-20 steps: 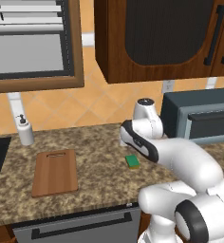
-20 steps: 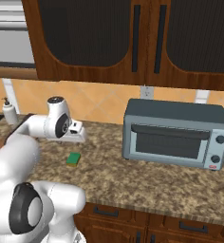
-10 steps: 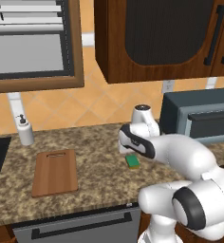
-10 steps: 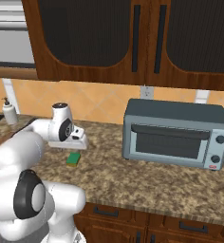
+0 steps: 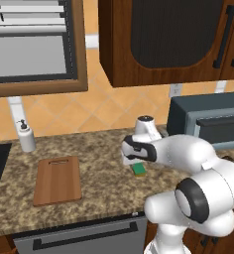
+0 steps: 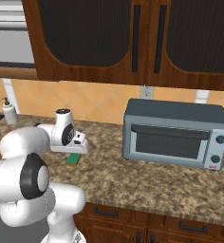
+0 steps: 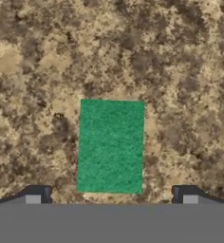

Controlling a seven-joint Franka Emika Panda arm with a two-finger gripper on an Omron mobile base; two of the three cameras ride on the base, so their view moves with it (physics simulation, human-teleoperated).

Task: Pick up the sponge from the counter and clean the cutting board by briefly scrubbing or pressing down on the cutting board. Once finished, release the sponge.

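So the arm's got its end effector (image 7: 111, 194) parked right above the sponge (image 7: 111, 145), jaws spread wide with one tip on each side of it, probably so it can drop straight down and pinch the narrow sides. Sponge sits flat on the counter (image 5: 99, 149), nothing gripping it yet. The cutting board (image 5: 57, 179) lies well off to the left near the soap dispenser (image 5: 25, 136).

The sponge (image 7: 111, 145) lies flat on the counter (image 5: 104, 154), directly under the gripper (image 7: 111, 193), between its two widely parted fingertips (image 7: 38, 193). The cutting board (image 5: 58, 179) lies on the same counter well to the sponge's left, and a soap dispenser (image 5: 25, 136) stands behind the board near the wall. A toaster oven (image 6: 175, 133) sits on the counter to the sponge's right.
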